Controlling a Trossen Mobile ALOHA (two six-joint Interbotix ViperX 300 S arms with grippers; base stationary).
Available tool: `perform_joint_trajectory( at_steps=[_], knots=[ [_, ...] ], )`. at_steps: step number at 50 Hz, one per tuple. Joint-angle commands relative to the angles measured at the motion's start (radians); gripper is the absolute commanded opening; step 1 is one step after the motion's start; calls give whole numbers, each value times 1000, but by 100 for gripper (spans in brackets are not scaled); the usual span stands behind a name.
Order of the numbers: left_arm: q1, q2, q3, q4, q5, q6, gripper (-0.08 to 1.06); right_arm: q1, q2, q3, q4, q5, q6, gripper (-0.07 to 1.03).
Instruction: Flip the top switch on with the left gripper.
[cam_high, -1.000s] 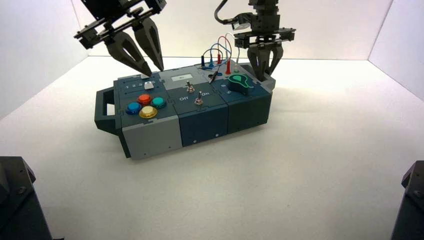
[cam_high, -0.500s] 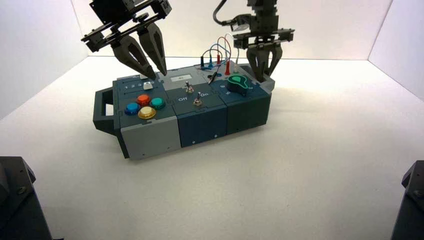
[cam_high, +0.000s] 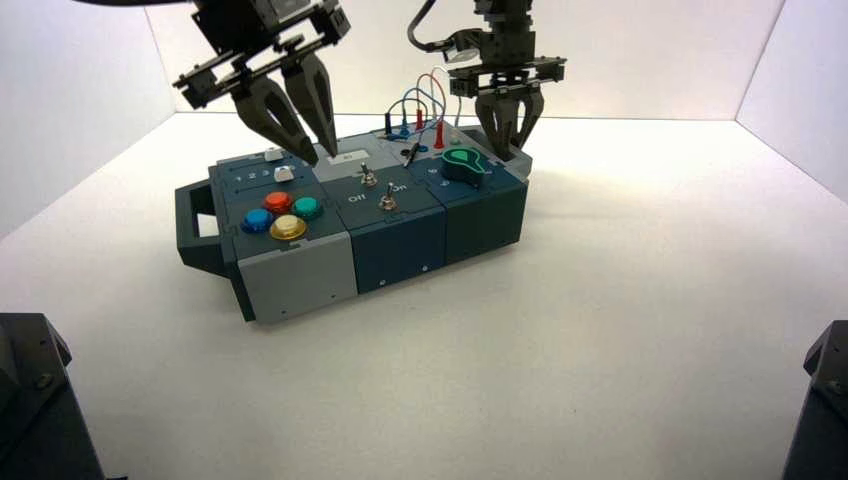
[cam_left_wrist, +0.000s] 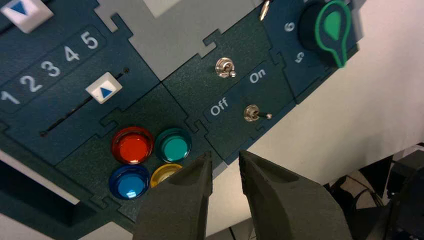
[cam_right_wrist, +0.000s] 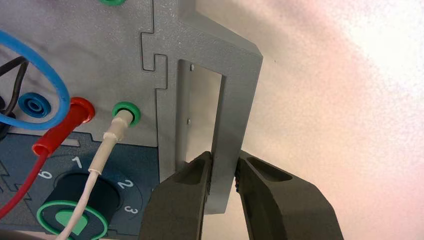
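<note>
Silver levers, one easy mistake.
Our left gripper (cam_left_wrist: 225, 154) stands slightly open, top switch (cam_left_wrist: 225, 68) beyond its tips; sloppy aim might catch the twin toggle (cam_left_wrist: 252, 113). Our right gripper (cam_right_wrist: 224, 156) clamps the grey handle (cam_right_wrist: 232, 120); tugging could shift everything.

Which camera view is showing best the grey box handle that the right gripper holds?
The right wrist view: the grey handle fills its middle, clamped by the right gripper. The high view shows it small, partly covered; the left wrist view barely, if at all.
</note>
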Motion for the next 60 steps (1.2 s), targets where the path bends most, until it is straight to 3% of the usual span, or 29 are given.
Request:
perform_joint_trajectory(
  at_steps=[1,13,60],
  knots=[
    [-6,5,-25,-2,-8,5,21,60,-23,-20,20,6,-28,-2],
    [-9,58,-63,-2,-11,25,-3,60,-25,-20,20,6,-28,-2],
    [-21,230,-198,-6,-11,20,-3,60,-18,-18,18,5,-38,-2]
  ],
)
